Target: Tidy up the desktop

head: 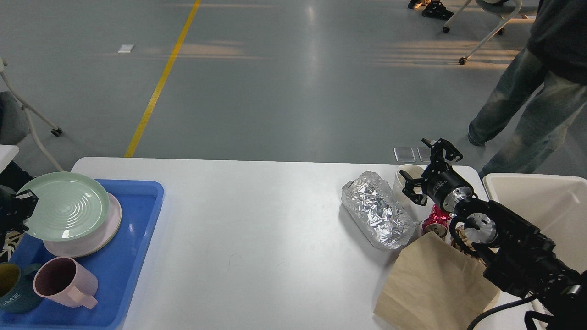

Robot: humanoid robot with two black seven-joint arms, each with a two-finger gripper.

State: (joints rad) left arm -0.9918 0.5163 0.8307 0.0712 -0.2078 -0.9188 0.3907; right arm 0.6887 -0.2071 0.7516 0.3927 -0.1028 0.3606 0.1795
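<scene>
Smooth matte white desktop [257, 238] filled the lower part of the frame, rounded corners. Left gripper [22, 207] pinched the rim of a ribbed green plate [62, 211] held in the air above a pink plate [98, 233] in the blue tray [133, 238]. Right gripper [424, 176] hung spread, nothing held, beside crinkled foil [378, 215].

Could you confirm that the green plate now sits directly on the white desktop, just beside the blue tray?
Not quite. In the head view the green plate is held in the air above the pink plate inside the blue tray, not directly on the white desktop. The left tool is at the plate's left rim.
</scene>
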